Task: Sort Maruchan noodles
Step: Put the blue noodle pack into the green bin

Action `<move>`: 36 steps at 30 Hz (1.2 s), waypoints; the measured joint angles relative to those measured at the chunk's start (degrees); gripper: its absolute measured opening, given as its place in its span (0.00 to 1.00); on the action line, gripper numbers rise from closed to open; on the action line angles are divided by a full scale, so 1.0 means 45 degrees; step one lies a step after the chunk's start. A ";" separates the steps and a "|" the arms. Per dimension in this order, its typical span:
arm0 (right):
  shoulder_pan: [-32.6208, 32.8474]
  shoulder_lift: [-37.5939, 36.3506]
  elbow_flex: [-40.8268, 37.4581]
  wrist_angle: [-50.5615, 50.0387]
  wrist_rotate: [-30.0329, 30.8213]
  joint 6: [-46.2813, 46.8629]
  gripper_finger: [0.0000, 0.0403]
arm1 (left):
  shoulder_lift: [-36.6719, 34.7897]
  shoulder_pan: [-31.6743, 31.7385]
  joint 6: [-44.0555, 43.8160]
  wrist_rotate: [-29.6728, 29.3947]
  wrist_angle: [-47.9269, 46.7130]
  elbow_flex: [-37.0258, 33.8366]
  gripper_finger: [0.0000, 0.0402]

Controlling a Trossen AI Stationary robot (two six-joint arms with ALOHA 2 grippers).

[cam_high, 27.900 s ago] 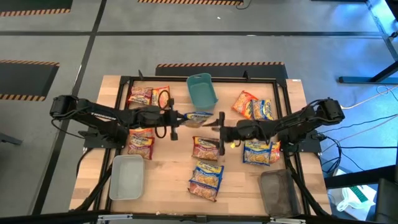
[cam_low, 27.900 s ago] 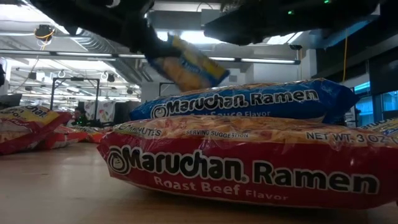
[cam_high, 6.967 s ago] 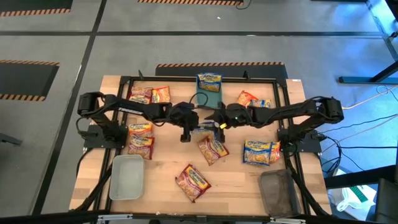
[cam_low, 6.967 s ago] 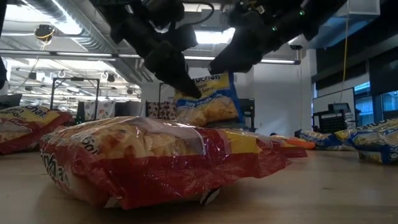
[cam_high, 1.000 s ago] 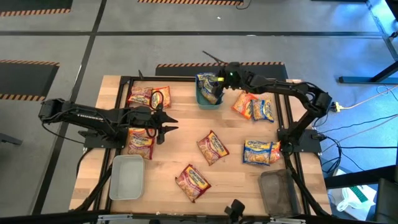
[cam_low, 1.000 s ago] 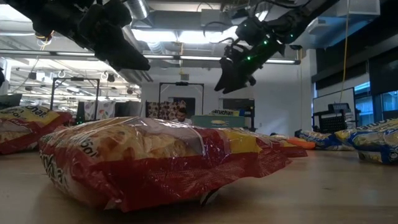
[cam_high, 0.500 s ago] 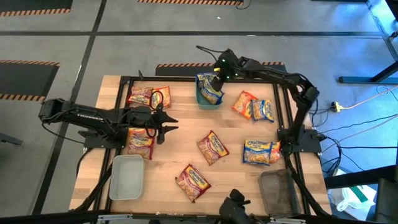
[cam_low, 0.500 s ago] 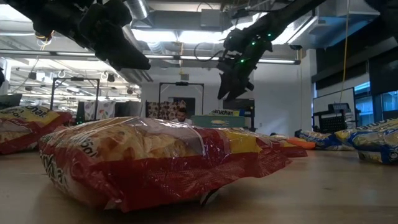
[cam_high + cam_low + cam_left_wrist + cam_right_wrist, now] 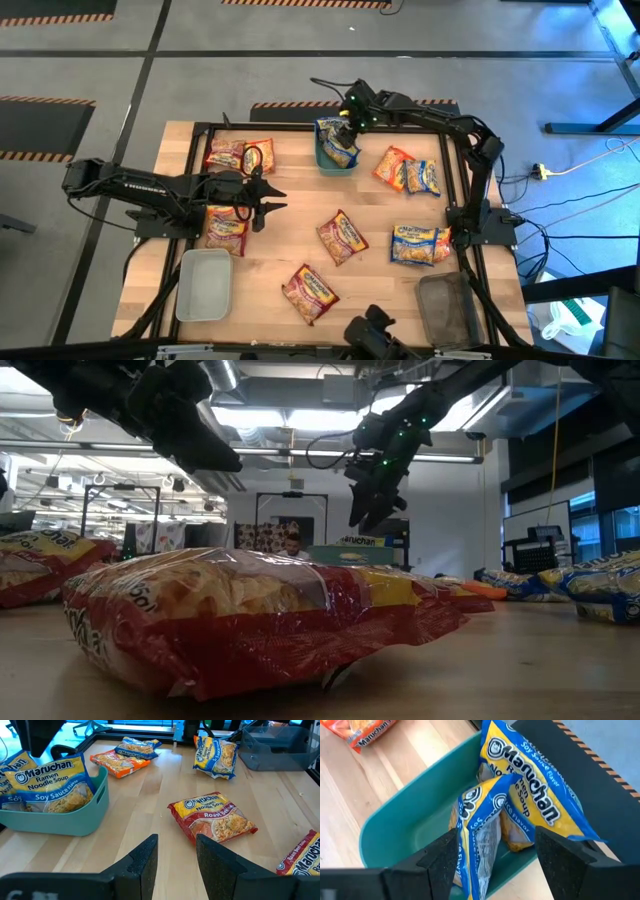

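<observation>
Two blue-and-yellow Maruchan noodles packets (image 9: 530,805) stand on edge in the teal bin (image 9: 337,168) at the table's far edge, leaning on each other. My right gripper (image 9: 345,118) hangs open just above them, fingers pointing steeply down, one on either side of the nearer packet (image 9: 480,820) without touching it. My left gripper (image 9: 275,197) hovers open and holding nothing over the table's left middle. Loose on the wood lie red packets (image 9: 342,237) (image 9: 311,293), a blue one (image 9: 419,244), an orange-and-blue pair (image 9: 408,171) and several at the left (image 9: 240,154).
A grey tray (image 9: 205,285) sits at the near left corner and a dark tray (image 9: 448,310) at the near right. A black frame (image 9: 200,128) runs round the table. Bare wood shows between the left gripper and the red packet (image 9: 212,817).
My right gripper has moved a long way toward the table's far edge above the teal bin and tipped its fingers more steeply down. The packets in the bin have been put there.
</observation>
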 joint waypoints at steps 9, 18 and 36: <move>0.0177 0.1333 0.0011 -0.0064 -0.0867 0.0102 0.60 | 0.0000 -0.0001 0.0000 0.0000 -0.0004 0.0000 0.32; 0.0493 0.1797 -0.0005 -0.0014 -0.0763 -0.0651 0.44 | 0.0000 -0.0004 0.0000 0.0000 0.0000 0.0000 0.32; 0.1372 0.1797 0.1067 -0.0639 0.1159 -0.5361 0.01 | 0.0000 0.0000 0.0005 -0.0002 0.0000 0.0000 0.32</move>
